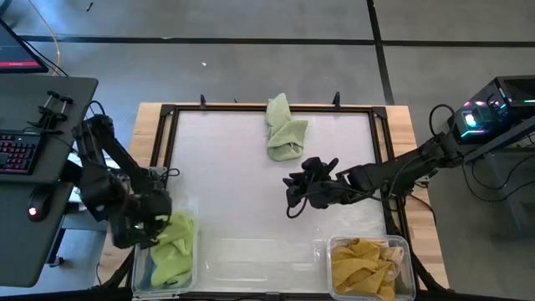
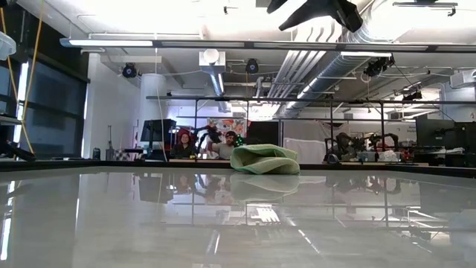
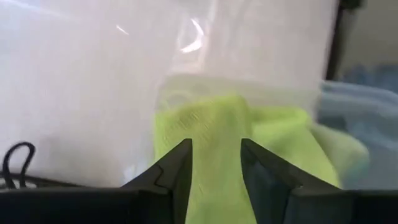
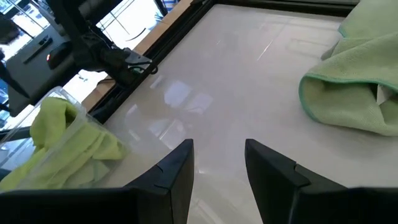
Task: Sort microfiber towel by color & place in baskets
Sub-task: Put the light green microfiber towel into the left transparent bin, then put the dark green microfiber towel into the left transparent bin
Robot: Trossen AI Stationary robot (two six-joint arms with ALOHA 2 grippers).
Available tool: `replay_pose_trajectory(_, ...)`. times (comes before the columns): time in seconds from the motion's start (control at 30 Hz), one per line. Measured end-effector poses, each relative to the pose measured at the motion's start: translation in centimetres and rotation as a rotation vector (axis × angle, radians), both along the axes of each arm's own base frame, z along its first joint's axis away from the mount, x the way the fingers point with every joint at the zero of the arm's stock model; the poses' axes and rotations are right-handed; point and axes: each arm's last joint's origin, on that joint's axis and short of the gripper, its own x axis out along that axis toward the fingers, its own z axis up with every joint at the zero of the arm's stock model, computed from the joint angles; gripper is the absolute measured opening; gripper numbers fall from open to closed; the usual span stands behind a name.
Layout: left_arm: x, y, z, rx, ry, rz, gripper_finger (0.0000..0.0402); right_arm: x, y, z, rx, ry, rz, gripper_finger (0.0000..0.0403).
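A bright green towel (image 1: 175,242) lies bunched in the see-through left basket (image 1: 194,267) at the table's near left corner, one part draped over the basket's rim. My left gripper (image 1: 159,224) is right over it and open, with a ridge of the towel (image 3: 211,124) showing between its fingers. My right gripper (image 1: 290,196) hovers open over the bare middle of the table, touching nothing. A pale green towel (image 1: 284,130) lies crumpled on the table by the far edge. The right basket (image 1: 368,241) at the near right corner holds yellow towels (image 1: 364,266). My left gripper (image 3: 216,165) stands open, coming down from above with a finger (image 3: 177,171) on either side of a raised fold of the bright green towel. I cannot tell whether the fingers touch it. The towel rests in the basket.
A black frame (image 1: 167,142) edges the white work surface. A desk with a keyboard (image 1: 17,155) stands to the left of the table, and cables lie near the left arm's base. The surface between the two baskets and around the pale green towel (image 4: 354,81) is bare.
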Motion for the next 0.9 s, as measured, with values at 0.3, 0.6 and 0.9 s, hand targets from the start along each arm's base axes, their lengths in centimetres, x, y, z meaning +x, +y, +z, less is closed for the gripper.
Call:
replay_pose_trajectory(0.3,1.4,-1.7,-7.5,0.055,0.038,-0.007,0.0056,-0.1,0.2,0.0,0.014,-0.006,0.000,0.0139)
replay_pose_trajectory(0.6,1.6,-3.6,-10.2,0.064,0.204,-0.183,0.0035,-0.1,0.3,-0.1,0.007,0.009,0.019,0.0139)
replay_pose_trajectory(0.9,1.8,-3.9,-5.5,-0.167,0.167,-0.084,0.0035,0.0,0.3,0.0,0.032,0.001,0.022,0.0139)
